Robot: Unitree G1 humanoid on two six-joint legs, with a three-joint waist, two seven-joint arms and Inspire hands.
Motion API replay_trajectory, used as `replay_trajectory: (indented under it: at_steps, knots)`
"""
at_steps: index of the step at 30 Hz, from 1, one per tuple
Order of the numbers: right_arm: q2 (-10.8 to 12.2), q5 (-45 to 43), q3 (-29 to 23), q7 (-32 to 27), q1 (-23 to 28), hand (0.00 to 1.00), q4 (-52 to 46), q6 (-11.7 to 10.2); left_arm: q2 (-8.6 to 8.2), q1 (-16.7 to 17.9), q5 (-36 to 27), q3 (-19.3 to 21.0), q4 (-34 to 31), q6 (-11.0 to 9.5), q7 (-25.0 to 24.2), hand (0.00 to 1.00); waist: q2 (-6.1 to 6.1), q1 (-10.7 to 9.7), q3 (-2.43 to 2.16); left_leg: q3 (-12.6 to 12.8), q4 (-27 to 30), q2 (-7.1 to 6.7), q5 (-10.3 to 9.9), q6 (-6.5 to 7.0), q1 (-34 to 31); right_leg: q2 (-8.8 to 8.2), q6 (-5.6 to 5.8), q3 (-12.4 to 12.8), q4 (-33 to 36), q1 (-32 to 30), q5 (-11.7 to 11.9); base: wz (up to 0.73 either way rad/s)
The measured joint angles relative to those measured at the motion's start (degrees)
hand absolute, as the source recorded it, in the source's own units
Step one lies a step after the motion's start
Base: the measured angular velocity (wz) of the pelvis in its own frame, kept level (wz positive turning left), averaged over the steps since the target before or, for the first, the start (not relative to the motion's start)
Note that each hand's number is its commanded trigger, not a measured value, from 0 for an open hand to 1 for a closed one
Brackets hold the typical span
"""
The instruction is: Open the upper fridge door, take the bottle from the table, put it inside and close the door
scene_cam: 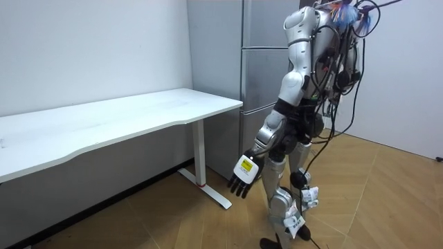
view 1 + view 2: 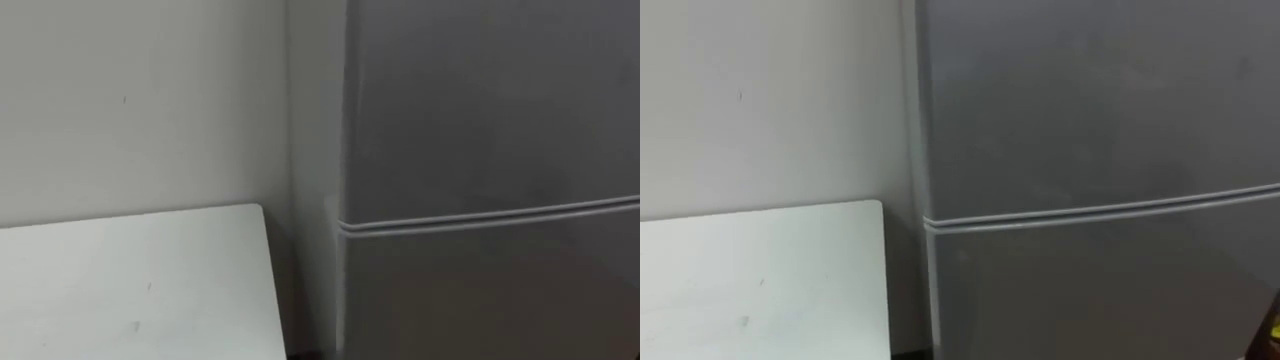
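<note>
The grey fridge (image 2: pixel 480 110) stands straight in front of me, close up, with its upper door and its lower door (image 2: pixel 480 290) both closed and a thin seam between them. In the room view I stand upright facing the fridge (image 1: pixel 259 62), just past the table's end. My left hand (image 1: pixel 243 176) hangs low at my side, fingers relaxed and holding nothing. A small yellowish sliver (image 2: pixel 1274 330) touches the right eye view's lower right edge; I cannot tell what it is.
A white table (image 2: pixel 130 290) stands to my left against the pale wall (image 2: pixel 140 100), its corner a narrow gap away from the fridge's side. In the room view the table (image 1: pixel 124 117) stands on white legs over a wooden floor (image 1: pixel 387 200).
</note>
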Motion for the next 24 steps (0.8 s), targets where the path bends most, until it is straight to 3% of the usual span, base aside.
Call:
replay_trajectory:
  at_steps: [8,11,15,24]
  knots:
    - [2.03,0.5,5.27,1.46,-0.47,0.0,15.72,0.89,-0.57,0.0,-1.27,-1.09,0.07,0.0,1.19,0.0,-0.25,0.06,0.16,-0.35,-0.12,-0.14,0.05,-0.06,0.6,-0.1,0.04,-0.19,-0.14,0.76,-0.35,0.01]
    - [1.94,0.67,5.46,6.66,-1.52,0.0,22.66,1.38,-0.57,-0.41,-1.23,-1.71,1.81,0.11,0.94,0.0,-0.58,0.1,0.3,-0.41,-0.08,-0.22,0.05,-0.05,0.63,-0.24,0.12,-0.26,-0.26,0.86,-0.43,0.0]
    - [2.04,-1.22,9.52,16.13,-1.68,0.0,30.05,3.37,-0.64,-0.5,1.0,-1.86,2.63,0.3,0.88,0.0,-0.51,1.5,0.38,-0.28,-0.1,-0.17,0.05,-0.05,0.88,-0.15,0.17,-0.18,-1.0,1.11,-0.18,-0.01]
    - [3.46,-9.88,20.67,30.17,-6.76,0.0,32.34,5.04,-1.12,-4.36,2.48,-6.58,2.15,0.43,1.35,0.0,-0.03,3.4,0.59,-1.51,1.05,-0.18,0.04,-0.04,-0.59,-0.51,0.11,-2.16,-1.02,0.91,-0.18,0.09]
